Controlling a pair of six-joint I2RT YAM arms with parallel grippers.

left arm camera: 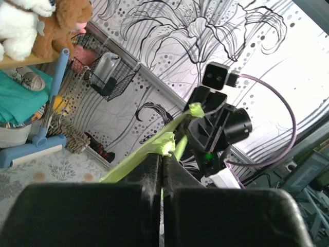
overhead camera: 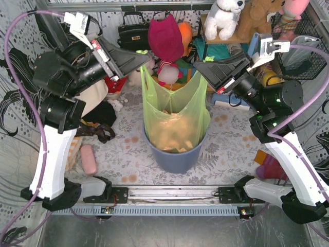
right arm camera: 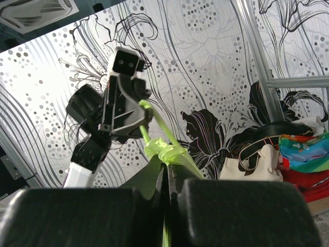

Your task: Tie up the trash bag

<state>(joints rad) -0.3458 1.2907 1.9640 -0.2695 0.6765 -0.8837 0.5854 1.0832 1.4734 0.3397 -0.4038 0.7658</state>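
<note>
**Item 1, trash bag (overhead camera: 175, 118).** Thin lime-green translucent plastic, standing in a round blue-grey bin (overhead camera: 177, 158) at the centre of the table. Tan crumpled paper showed through its lower half. The mouth was pulled upward into two peaks, with the rim sagging between them.

**Item 2, left gripper (overhead camera: 146, 60).** At 11 o'clock from the bag's mouth. The jaws were pressed together on the left handle strip (overhead camera: 145, 77). In the left wrist view a bunched tuft of green plastic sat at the fingertips.

**Item 3, right gripper (overhead camera: 197, 66).** At 1 o'clock from the bag's mouth. The jaws were clamped tight on the right handle strip (overhead camera: 199, 85). In the right wrist view a crumpled green wad sat just above the fingertips. The two grippers faced each other, near but apart.

**Item 4, surroundings.**
- Black handbag (overhead camera: 133, 33) at 11 o'clock from the bin, by the far wall.
- Magenta plush toy (overhead camera: 165, 36) at 12 o'clock.
- White plush dog (overhead camera: 223, 18) at 1 o'clock, on a shelf.
- Pink oblong object (overhead camera: 88, 158) at 9 o'clock, on the table.
</note>
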